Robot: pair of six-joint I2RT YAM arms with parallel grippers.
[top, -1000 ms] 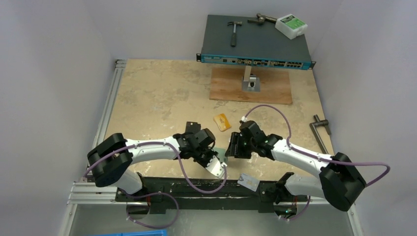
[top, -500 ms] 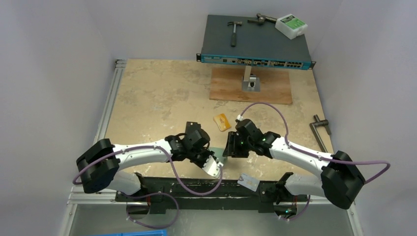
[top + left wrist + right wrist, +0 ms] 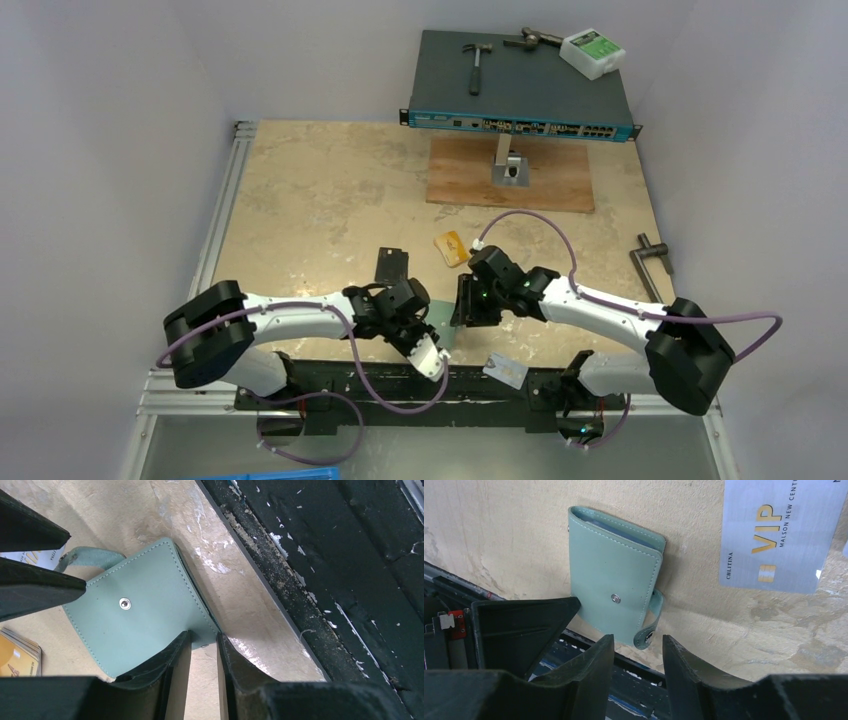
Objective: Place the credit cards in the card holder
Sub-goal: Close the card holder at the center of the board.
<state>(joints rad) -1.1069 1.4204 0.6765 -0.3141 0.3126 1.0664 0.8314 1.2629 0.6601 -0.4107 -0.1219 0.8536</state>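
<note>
The teal card holder (image 3: 444,322) lies folded flat near the table's front edge; it also shows in the left wrist view (image 3: 135,615) and the right wrist view (image 3: 611,570). My left gripper (image 3: 204,645) is narrowly open, with the holder's corner between its tips. My right gripper (image 3: 638,647) is open around the holder's loose snap tab (image 3: 650,634). A silver VIP card (image 3: 779,535) lies beside the holder. An orange card (image 3: 451,248) lies farther back. Another silver card (image 3: 505,371) rests on the front rail.
A black rounded rectangle (image 3: 392,265) lies left of the orange card. The black front rail (image 3: 350,385) runs just in front of the holder. A network switch (image 3: 520,95) on a stand over a wooden board (image 3: 510,175) is at the back. A metal tool (image 3: 652,262) lies at the right.
My left gripper has drawn back toward the front edge, uncovering the black rectangle. My right gripper has moved left and nearer, closing in on the holder's tab.
</note>
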